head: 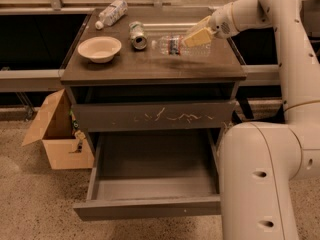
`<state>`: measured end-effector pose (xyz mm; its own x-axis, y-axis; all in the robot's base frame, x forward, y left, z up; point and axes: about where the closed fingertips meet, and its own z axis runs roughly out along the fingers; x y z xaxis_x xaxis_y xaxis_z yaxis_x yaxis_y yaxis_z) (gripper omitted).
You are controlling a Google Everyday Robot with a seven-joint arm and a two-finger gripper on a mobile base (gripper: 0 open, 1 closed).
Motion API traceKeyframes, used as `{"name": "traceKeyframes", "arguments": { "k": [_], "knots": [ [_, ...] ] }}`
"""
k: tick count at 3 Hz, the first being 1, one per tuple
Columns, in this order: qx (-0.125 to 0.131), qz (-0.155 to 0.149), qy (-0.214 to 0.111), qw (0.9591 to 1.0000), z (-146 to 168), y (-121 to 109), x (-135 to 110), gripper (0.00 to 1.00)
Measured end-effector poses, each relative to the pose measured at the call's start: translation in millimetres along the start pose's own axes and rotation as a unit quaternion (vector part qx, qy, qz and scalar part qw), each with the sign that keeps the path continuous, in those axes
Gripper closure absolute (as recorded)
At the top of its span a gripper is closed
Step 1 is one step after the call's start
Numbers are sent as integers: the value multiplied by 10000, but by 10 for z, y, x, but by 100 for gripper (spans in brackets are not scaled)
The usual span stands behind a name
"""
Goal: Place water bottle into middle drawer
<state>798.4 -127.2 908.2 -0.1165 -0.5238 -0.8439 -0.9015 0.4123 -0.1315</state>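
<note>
Hand (pixel 196 35) near the counter's (pixel 150 69) right edge, clamped on the water bottle (pixel 172 45) by its base, sideways just above the top. Keep it level, clear the front edge, then lower gently into the open middle drawer (pixel 150 207).

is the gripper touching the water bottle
Yes. In the camera view the gripper overlaps the base end of the water bottle over the cabinet top. No gap is visible.
</note>
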Motion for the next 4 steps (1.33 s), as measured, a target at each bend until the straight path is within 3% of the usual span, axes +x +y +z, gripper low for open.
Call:
{"name": "traceKeyframes", "arguments": {
  "k": [2,4],
  "knots": [
    [-413,313,171,9985,-36,326,101,100],
    [-729,143,72,9972,-130,993,-99,100]
  ]
}}
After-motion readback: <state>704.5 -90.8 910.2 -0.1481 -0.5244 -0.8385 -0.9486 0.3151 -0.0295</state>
